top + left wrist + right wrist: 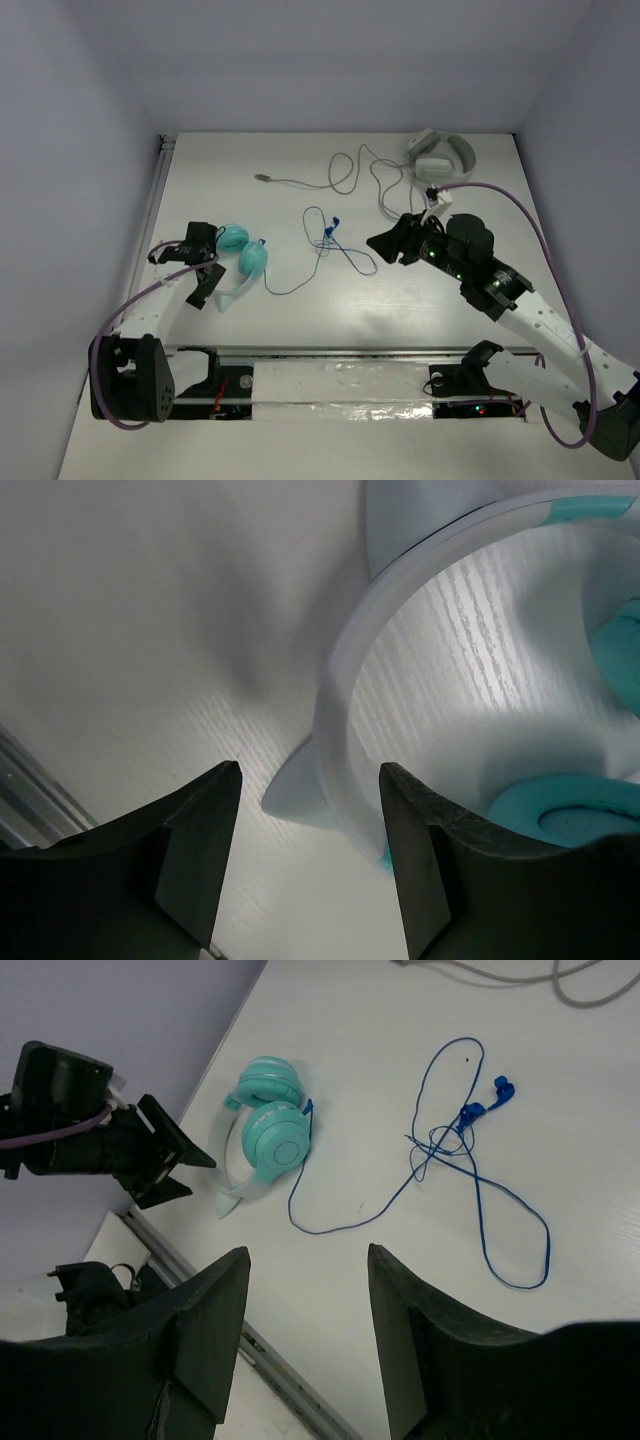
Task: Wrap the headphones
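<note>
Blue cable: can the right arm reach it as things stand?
Probably yes: the right end effector hovers open and empty just beside the blue cable, with nothing lying between them.

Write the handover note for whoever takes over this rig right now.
Left tool: open, empty, hovering at the white headband of the teal headphones.
Right tool: open, empty, above mid-table.
Blue cable: loose on the table, sprawled in tangled loops between the headphones and the right tool, one end at the headphones.
Done: nothing wrapped.
Left: gather the cable and wind it round the headphones.
</note>
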Robot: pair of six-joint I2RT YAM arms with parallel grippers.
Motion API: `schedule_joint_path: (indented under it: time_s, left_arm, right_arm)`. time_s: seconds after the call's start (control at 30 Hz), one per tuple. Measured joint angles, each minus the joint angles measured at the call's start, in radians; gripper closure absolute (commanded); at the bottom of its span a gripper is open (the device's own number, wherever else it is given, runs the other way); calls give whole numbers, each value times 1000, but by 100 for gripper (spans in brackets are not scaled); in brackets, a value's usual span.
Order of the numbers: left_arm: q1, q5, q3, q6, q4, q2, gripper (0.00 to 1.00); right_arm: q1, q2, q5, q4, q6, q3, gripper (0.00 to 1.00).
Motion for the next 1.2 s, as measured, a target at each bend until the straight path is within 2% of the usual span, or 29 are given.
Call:
schedule_joint_path:
  time_s: [0.17, 0.27, 0.5, 0.77, 0.83, 0.87, 0.93, 1.03, 1.07, 1.17, 1.2]
  left_arm:
    - [0, -5, 0, 8, 93, 79, 46]
    - [1, -10, 0, 15, 142, 120, 51]
    - [11, -8, -37, 19, 227, 191, 56]
    - [53, -61, -68, 48, 298, 181, 53]
    - [61, -68, -73, 72, 318, 180, 58]
    - [61, -70, -77, 86, 327, 177, 69]
    - [63, -73, -90, 118, 347, 170, 74]
    - [66, -63, -110, 167, 387, 154, 89]
    - [68, -55, -113, 183, 400, 151, 100]
    - [68, -18, -124, 210, 466, 150, 100]
    - [68, -7, -126, 215, 483, 150, 100]
  right_arm:
    - [0, 0, -8, 2, 0, -9, 44]
    - [0, 0, -7, 2, 0, -16, 43]
    - [0, 1, -3, 2, 0, -18, 44]
    - [0, 7, 7, 0, 0, -18, 44]
    - [0, 8, 13, -1, 0, -18, 44]
    - [0, 8, 16, -1, 0, -18, 44]
    - [0, 8, 20, -1, 0, -18, 44]
    - [0, 7, 32, -1, 0, -18, 44]
    - [0, 7, 36, -1, 0, -18, 44]
    - [0, 6, 50, -1, 0, -18, 45]
    - [0, 6, 53, 0, 1, -18, 51]
